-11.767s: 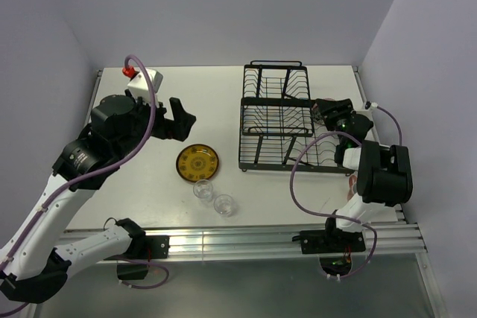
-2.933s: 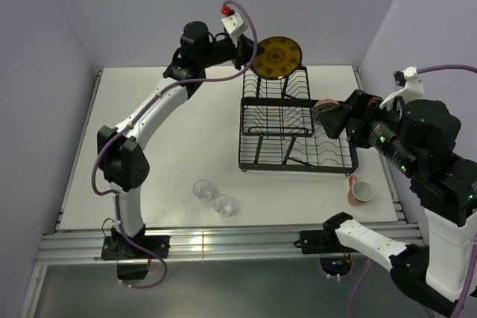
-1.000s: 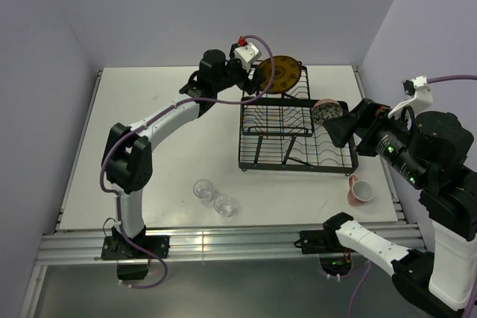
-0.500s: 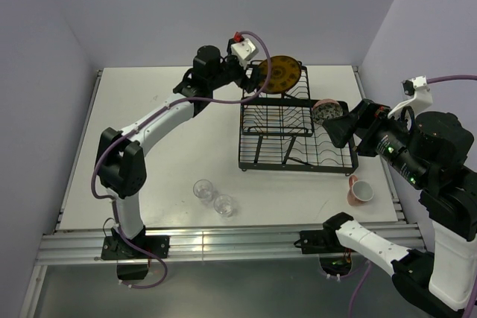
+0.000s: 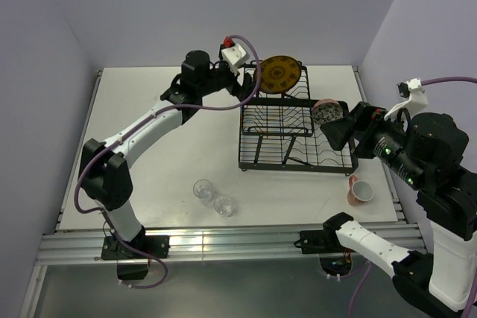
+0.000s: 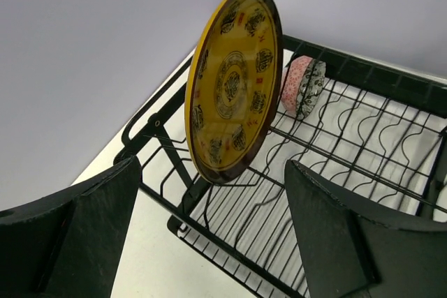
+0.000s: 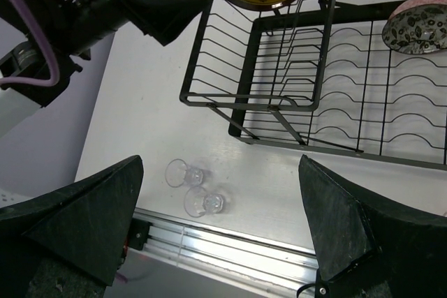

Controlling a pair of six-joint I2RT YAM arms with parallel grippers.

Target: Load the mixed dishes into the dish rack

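The yellow-orange plate [image 5: 279, 74] stands on edge in a slot at the far left end of the black wire dish rack [image 5: 277, 133]. My left gripper [image 5: 247, 84] hangs open just left of it, touching nothing. In the left wrist view the plate [image 6: 234, 85] is free between and beyond the fingers [image 6: 84, 235]. The patterned bowl [image 5: 326, 112] rests on its side in the rack's right part. Two clear tumblers [image 5: 203, 190] [image 5: 223, 204] lie on the table in front. My right gripper [image 5: 339, 132] is open high over the rack's right end, looking down on the tumblers [image 7: 183, 172].
A pink cup [image 5: 360, 190] lies on the table right of the rack's front corner. The rack [image 7: 244, 102] fills the far right of the table, close to the back wall. The metal rail [image 5: 223, 240] runs along the near edge.
The left gripper has let go of the plate, opened wider and drawn back to the left. The plate stays upright in the rack. The right arm has risen high and moved well to the side.
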